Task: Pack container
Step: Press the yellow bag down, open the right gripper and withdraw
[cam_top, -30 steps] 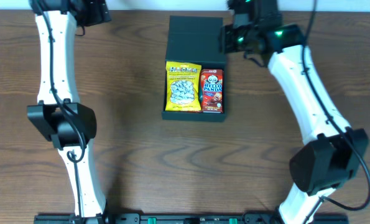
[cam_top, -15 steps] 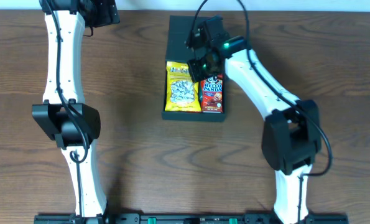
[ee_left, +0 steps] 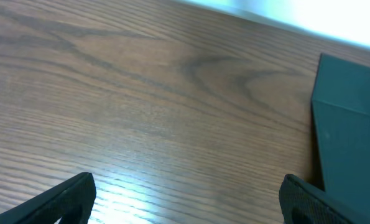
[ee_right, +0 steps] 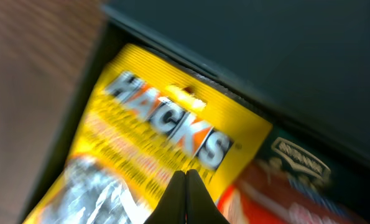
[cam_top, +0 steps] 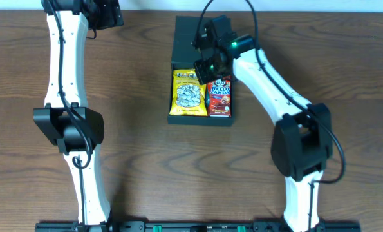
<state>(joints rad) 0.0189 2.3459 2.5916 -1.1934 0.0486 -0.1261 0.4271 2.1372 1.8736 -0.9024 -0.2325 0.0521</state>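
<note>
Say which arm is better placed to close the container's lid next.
Right, probably: the right gripper, jaws shut, hovers above the Hacks bag inside the container, near the lid flap; the left gripper, jaws open, is off over the table.

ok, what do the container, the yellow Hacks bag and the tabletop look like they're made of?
Container: likely cardboard, matte dark teal; crisp folded edges, no glare.
Yellow Hacks bag: probably plastic film, glossy; crinkled, with bright highlights.
Tabletop: dark brown wood grain with a slight sheen; could be laminate or veneer.
</note>
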